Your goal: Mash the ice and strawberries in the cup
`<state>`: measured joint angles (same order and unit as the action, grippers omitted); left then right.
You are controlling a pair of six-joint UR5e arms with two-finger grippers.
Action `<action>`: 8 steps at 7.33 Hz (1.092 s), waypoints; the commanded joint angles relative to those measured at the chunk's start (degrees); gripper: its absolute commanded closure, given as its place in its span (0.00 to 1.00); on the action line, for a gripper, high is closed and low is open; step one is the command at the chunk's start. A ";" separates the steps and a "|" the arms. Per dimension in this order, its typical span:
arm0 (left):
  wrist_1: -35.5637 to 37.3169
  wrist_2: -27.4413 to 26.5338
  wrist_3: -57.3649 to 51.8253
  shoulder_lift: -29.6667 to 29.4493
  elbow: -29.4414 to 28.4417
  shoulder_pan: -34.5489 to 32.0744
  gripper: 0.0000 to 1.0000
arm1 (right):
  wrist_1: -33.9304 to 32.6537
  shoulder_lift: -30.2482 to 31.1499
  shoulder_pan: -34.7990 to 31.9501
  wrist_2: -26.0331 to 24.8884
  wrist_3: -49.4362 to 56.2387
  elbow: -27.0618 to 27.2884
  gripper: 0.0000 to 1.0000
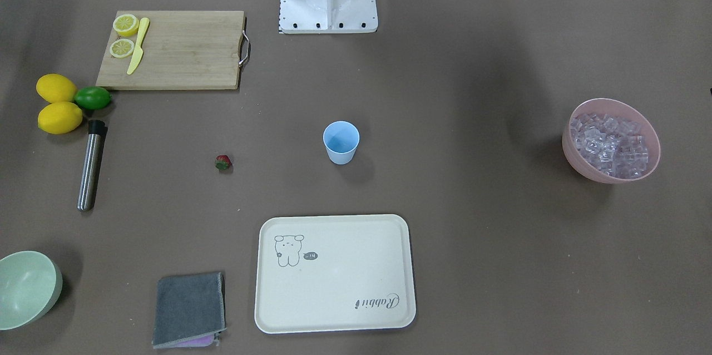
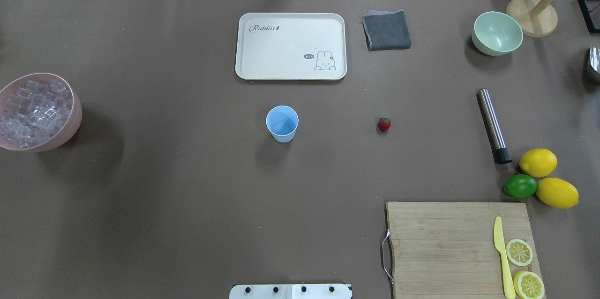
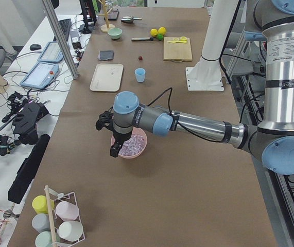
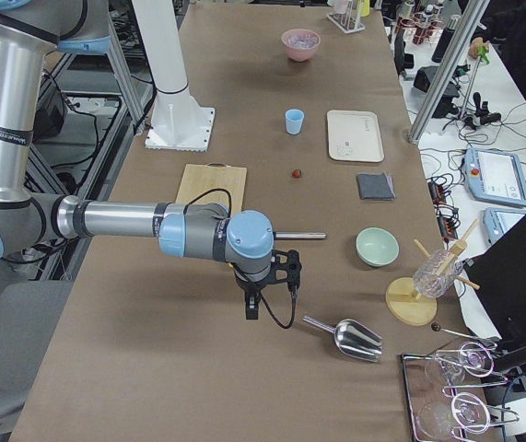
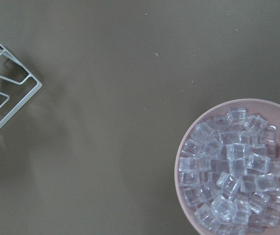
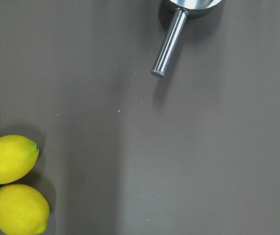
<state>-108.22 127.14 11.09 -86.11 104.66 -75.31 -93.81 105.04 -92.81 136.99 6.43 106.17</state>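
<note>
The pale-blue cup (image 2: 282, 123) stands upright and empty mid-table; it also shows in the front view (image 1: 341, 142). The small red strawberry (image 2: 384, 124) lies on the table to its right, apart from it. The clear ice cubes (image 2: 33, 110) fill a pink bowl (image 2: 75, 116) at the far left, and show in the left wrist view (image 5: 235, 171). My left gripper (image 3: 115, 149) hangs above bare table beside that bowl. My right gripper (image 4: 252, 308) hangs above bare table near a metal scoop (image 4: 350, 339). I cannot tell whether either is open or shut.
A cream tray (image 2: 290, 46), grey cloth (image 2: 386, 30) and pale-green bowl (image 2: 497, 33) sit at the far side. A steel rod (image 2: 493, 125), two lemons (image 2: 538, 162), a lime (image 2: 520, 186) and a cutting board (image 2: 445, 242) with knife and lemon halves lie right. A wire rack (image 5: 2, 88) stands near the pink bowl.
</note>
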 commanded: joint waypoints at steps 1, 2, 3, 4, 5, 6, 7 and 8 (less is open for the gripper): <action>-7.85 -4.70 14.52 0.32 -1.82 9.28 0.02 | 0.03 0.08 0.00 0.03 0.07 0.00 0.00; -10.23 -8.10 15.88 0.32 -2.26 12.09 0.02 | 0.03 0.08 0.00 0.03 0.07 0.00 0.00; -11.73 -9.79 15.81 0.32 -3.57 14.12 0.03 | 0.03 0.08 0.00 0.03 -0.01 0.00 0.00; -13.40 -9.98 15.29 0.50 -4.45 14.31 0.03 | -0.05 0.08 0.00 0.03 -0.01 0.00 0.00; -15.07 -10.07 15.11 0.76 -5.42 15.62 0.03 | 0.03 0.08 0.00 0.03 -0.01 0.00 0.00; -17.35 -10.07 15.11 0.76 -7.00 16.59 0.05 | -0.05 0.08 0.00 0.03 -0.01 -0.09 0.00; -18.85 -10.07 15.11 0.85 -7.80 16.86 0.05 | -0.06 0.08 0.00 0.03 -0.10 -0.09 0.00; -18.95 -9.98 15.11 1.29 -7.80 17.13 0.06 | -0.06 0.08 0.00 0.03 -0.10 -0.09 0.00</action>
<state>-126.16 117.11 26.20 -85.20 97.40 -58.69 -93.86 105.12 -92.81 137.02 6.36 106.10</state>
